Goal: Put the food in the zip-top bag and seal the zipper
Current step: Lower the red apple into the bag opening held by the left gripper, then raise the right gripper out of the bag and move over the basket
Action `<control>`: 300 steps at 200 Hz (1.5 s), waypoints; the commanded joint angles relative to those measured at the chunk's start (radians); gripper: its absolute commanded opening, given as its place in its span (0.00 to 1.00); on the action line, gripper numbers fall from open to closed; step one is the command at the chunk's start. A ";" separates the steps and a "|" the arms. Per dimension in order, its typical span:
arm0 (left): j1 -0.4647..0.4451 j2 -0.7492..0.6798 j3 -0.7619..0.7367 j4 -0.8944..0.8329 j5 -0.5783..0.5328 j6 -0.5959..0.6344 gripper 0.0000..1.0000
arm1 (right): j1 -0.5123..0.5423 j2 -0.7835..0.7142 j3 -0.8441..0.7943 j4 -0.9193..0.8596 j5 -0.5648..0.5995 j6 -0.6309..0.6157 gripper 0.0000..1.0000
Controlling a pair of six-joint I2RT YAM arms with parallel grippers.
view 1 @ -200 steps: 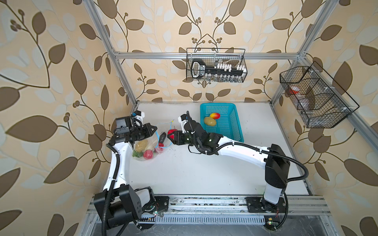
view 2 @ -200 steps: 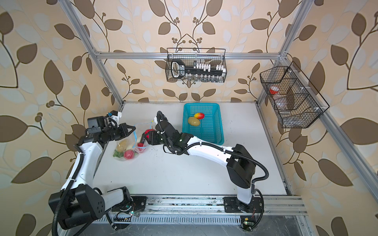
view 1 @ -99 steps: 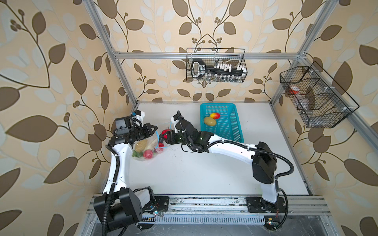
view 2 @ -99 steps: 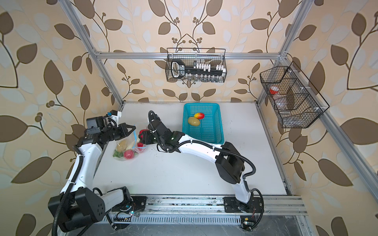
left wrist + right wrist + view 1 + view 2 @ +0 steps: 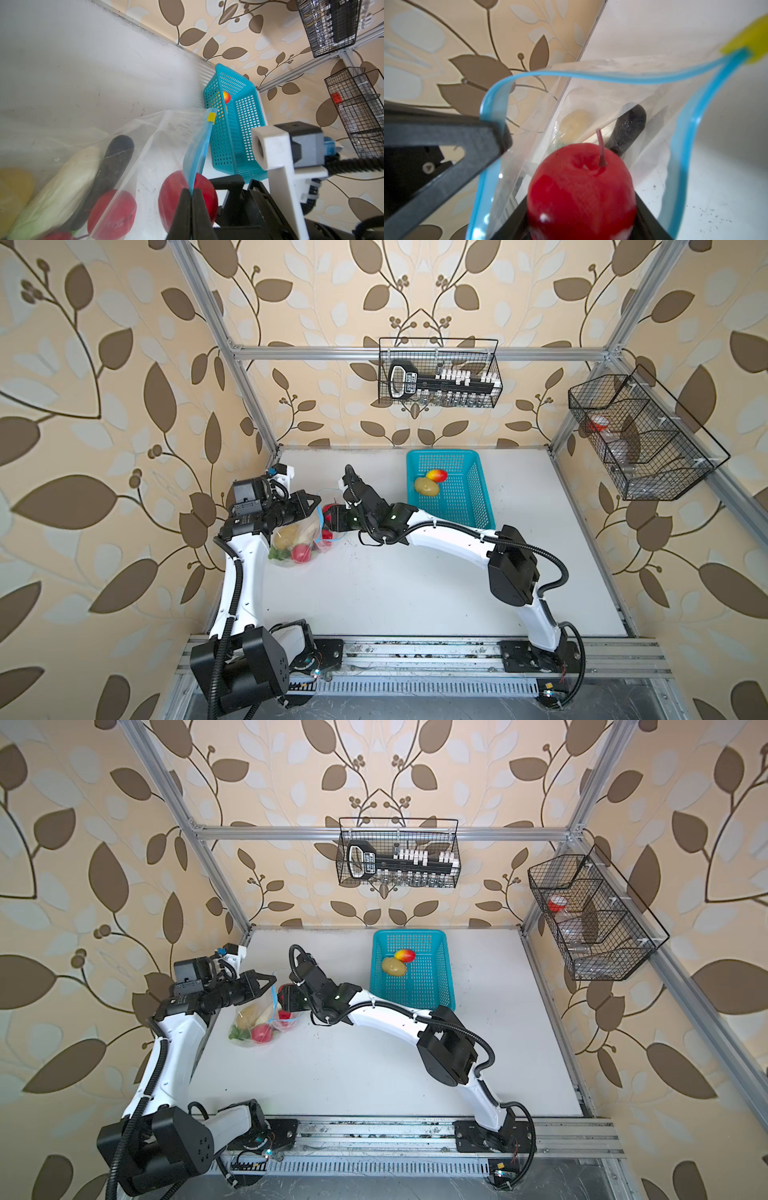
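Observation:
The clear zip-top bag point(image 5: 296, 547) lies at the table's left and holds a white vegetable point(image 5: 68, 176), a dark eggplant point(image 5: 113, 164), a potato point(image 5: 575, 124) and red fruits point(image 5: 112, 212). My left gripper point(image 5: 192, 192) is shut on the blue zipper point(image 5: 199, 149) and holds the mouth up. The yellow slider point(image 5: 211, 116) sits at the strip's far end. My right gripper point(image 5: 581, 218) is shut on a red apple point(image 5: 581, 187) at the open mouth, inside the zipper loop point(image 5: 591, 75). In both top views the two grippers point(image 5: 318, 498) point(image 5: 284, 997) nearly meet.
A turquoise basket point(image 5: 478, 493) stands behind the right arm with a potato point(image 5: 427, 486) and a red-yellow fruit point(image 5: 436, 475) in it. Wire racks point(image 5: 440, 381) point(image 5: 631, 448) hang on the back and right walls. The left wall is close beside the bag.
The right arm has carried the red apple leftwards up to the bag's mouth. The left gripper has kept its hold on the zipper edge.

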 commanded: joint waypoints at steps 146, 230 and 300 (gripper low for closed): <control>0.016 -0.019 0.016 0.011 0.025 -0.020 0.00 | -0.005 -0.053 -0.058 0.035 -0.022 -0.026 0.90; 0.016 -0.022 0.011 0.014 0.021 -0.016 0.00 | -0.001 -0.228 -0.198 0.082 0.012 -0.048 1.00; 0.016 -0.019 0.008 0.015 0.015 -0.010 0.00 | -0.031 -0.339 -0.293 0.057 0.059 -0.057 1.00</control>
